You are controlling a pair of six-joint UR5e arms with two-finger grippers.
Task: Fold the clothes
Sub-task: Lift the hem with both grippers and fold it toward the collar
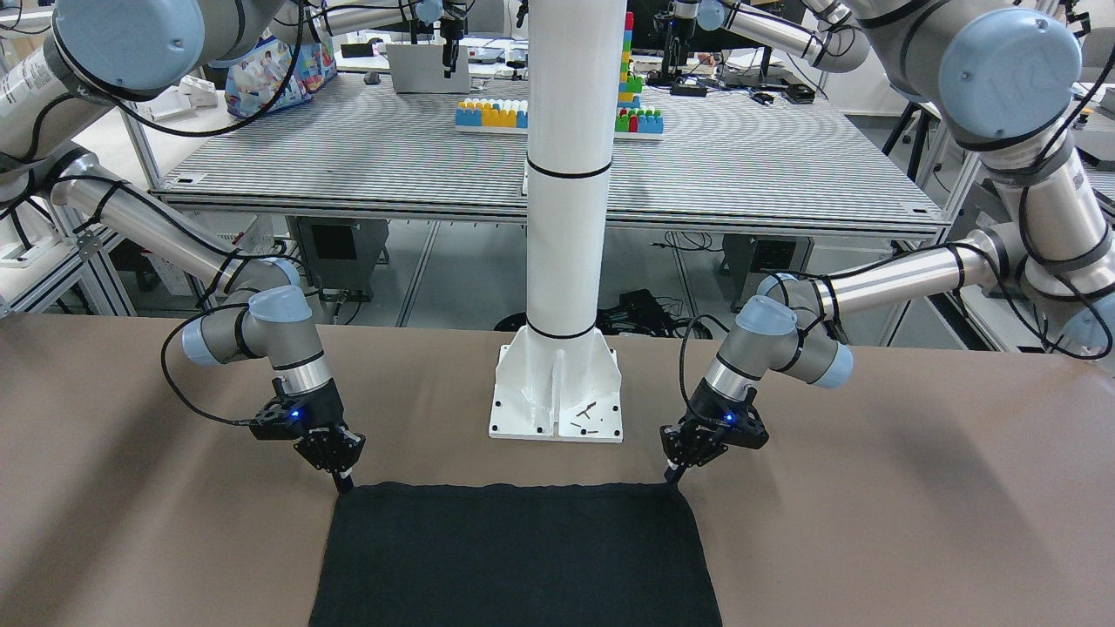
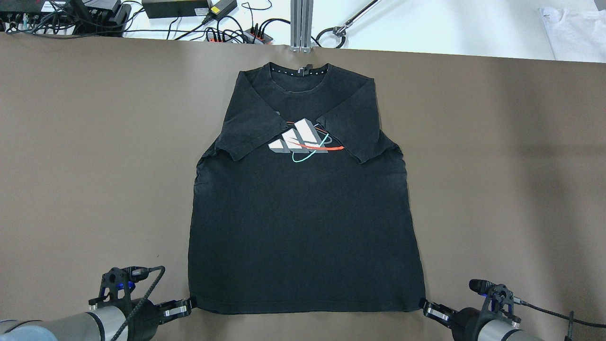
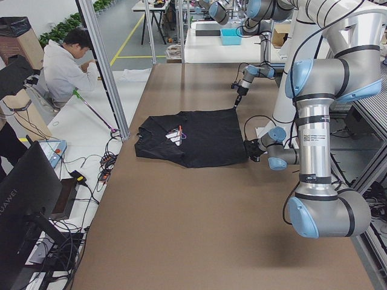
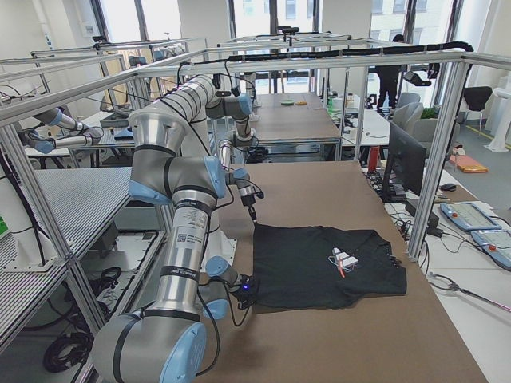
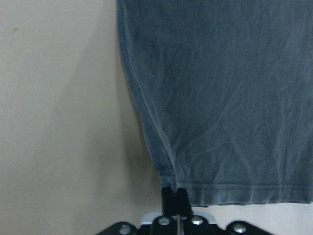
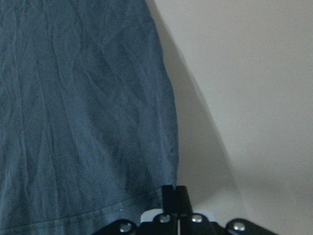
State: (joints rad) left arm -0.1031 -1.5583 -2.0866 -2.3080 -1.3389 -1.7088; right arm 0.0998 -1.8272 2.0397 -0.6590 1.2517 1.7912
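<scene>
Your left claw point(image 2: 185, 306) sits with its two fingers pressed together, a thin seam between them, right on one hem corner of the soft black short-sleeved T-shirt point(image 2: 303, 227). Your right claw point(image 2: 428, 308) is closed the same way on the other hem corner. The wrist views show cloth running up to the fingertips, so I judge both are pinching the hem. How much fabric lies between the pads cannot be told from here.

The T-shirt lies flat on the brown matte table point(image 2: 94, 142), midway between its left and right edges. Its hem runs along the edge nearest the robot and its collar point(image 2: 300, 71) lies close to the far edge. Both sleeves are already turned in across the chest, their ends apart, with the white, red and teal printed logo point(image 2: 300, 142) showing between them. The white metal pole base point(image 1: 557, 392) stands just behind the hem, between the two arms.

So you are at the grasp for the lengthwise fold: sleeves done, hem corners just starting to rise. The next move calls for lifting both corners further, together and level. Carry them toward the far edge so the hem comes over the chest, and keep the cloth lightly taut between the claws so it does not sag or skew. Lay the hem down square to the collar before letting go.
</scene>
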